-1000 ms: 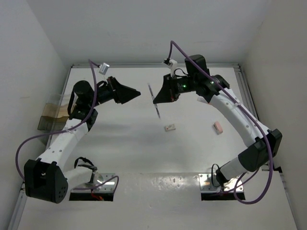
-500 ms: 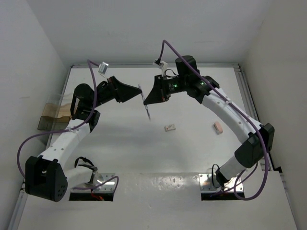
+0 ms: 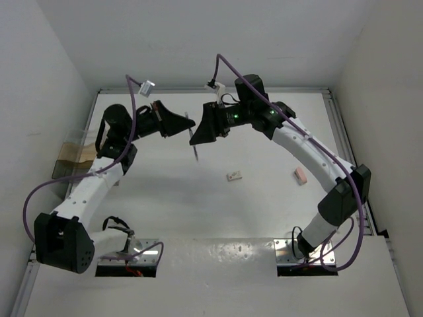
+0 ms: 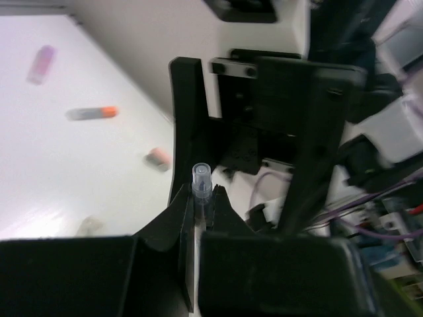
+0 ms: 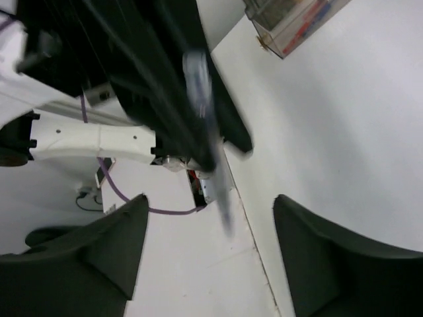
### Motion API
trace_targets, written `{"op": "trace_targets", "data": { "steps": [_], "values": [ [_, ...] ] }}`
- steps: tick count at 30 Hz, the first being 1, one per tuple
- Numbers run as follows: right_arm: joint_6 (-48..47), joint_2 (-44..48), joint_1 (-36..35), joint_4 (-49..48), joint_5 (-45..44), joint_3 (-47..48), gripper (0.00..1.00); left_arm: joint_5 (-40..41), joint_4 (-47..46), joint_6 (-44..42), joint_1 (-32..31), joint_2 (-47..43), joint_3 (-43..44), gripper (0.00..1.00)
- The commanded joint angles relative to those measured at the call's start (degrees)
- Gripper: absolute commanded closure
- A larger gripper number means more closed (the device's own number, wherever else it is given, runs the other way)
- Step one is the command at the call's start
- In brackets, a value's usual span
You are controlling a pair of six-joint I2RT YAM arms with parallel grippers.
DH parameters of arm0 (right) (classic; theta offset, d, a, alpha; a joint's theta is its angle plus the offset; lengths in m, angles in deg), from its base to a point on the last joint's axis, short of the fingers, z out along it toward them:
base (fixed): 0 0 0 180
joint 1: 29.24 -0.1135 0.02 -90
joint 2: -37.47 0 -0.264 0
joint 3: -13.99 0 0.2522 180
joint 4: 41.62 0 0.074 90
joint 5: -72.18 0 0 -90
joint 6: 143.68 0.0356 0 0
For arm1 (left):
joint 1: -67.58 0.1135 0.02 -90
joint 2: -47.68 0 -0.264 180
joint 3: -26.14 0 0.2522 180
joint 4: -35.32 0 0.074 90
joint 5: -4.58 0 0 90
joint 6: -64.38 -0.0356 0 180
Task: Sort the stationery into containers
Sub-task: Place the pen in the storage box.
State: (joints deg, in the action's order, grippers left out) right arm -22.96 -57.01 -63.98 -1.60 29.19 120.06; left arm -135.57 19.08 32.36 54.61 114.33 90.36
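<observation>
Grey-purple pen [image 4: 200,177] sits mid-air at the far middle, pinched in the left gripper [image 4: 200,200]; the right gripper [image 5: 210,201] is spread. Withdraw right straight back, then carry left to the containers [image 3: 69,158]

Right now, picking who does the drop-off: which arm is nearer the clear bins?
Left. The left arm passes just beside the bins; the right arm is far across.
</observation>
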Motion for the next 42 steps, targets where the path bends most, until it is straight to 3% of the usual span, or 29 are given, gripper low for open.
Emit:
{"op": "trace_targets", "data": {
  "steps": [1,2,4,5,8,11,15,21,31,37,42],
  "values": [
    [-2.2,1.4,0.9,1.8,-1.0,2.8,0.21,-3.2,20.7,-20.6,3.0,1.8,11.0,1.00],
    [-3.5,1.8,1.5,2.6,-1.4,2.5,0.19,-3.5,33.8,-25.8,5.4,2.6,13.9,1.00],
    [-5.2,3.5,4.0,5.4,-2.4,1.0,0.16,-1.1,47.5,-42.2,8.5,6.3,20.3,1.00],
    [-7.1,4.2,4.9,6.2,-2.9,-0.5,0.15,1.0,59.3,-46.6,12.2,7.8,26.3,1.00],
    [-15.0,6.4,8.5,12.8,-7.2,-3.1,0.15,10.9,79.1,-63.4,21.1,16.6,41.0,1.00],
    [-24.3,7.8,9.9,19.4,-16.0,-5.0,0.14,25.0,87.1,-73.2,26.6,24.7,49.4,1.00],
    [-29.4,9.7,12.9,22.0,-21.4,-11.3,0.14,35.3,88.6,-78.3,31.8,32.6,52.7,0.96],
    [-30.3,11.2,18.9,21.5,-21.7,-18.3,0.14,39.9,85.3,-79.5,32.8,38.6,51.1,0.92],
    [-32.8,10.5,20.7,21.6,-21.1,-22.3,0.15,39.0,80.5,-74.4,32.6,41.5,44.1,0.88],
    [-33.7,9.5,20.5,21.3,-22.5,-22.5,0.15,39.3,77.6,-72.0,32.0,40.8,40.1,0.65],
    [-39.5,8.3,19.3,21.8,-25.6,-21.2,0.17,38.6,78.2,-72.6,31.4,41.5,41.8,0.48]
  ]
}}
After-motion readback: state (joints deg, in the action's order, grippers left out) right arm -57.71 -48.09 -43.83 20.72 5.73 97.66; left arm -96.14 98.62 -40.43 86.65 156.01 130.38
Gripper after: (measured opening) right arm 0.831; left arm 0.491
